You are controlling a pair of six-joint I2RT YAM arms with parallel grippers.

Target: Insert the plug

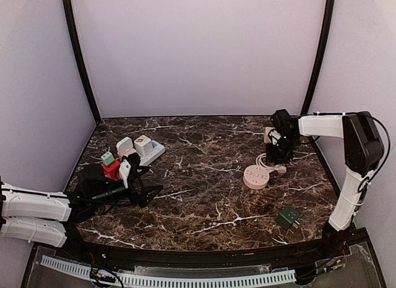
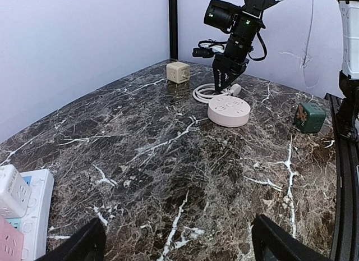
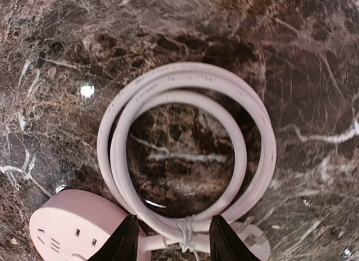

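A round pink socket hub point(image 1: 255, 176) lies at the right of the table, with its white cable point(image 1: 276, 167) coiled and tied behind it. In the right wrist view the coil point(image 3: 185, 81) fills the frame, the hub point(image 3: 73, 227) is at lower left and the cable's plug point(image 3: 255, 247) at lower right. My right gripper point(image 3: 173, 232) is closing, just above the coil, its fingers point(image 3: 126, 241) on either side of the tied spot. A green plug adapter point(image 1: 288, 217) lies near the front right. My left gripper point(image 2: 178, 244) is open and empty, well above the table at the left.
A white power strip point(image 1: 143, 153) with several adapters plugged in lies at the back left. A beige cube adapter point(image 1: 268, 134) sits behind the right gripper. Walls enclose the table on three sides.
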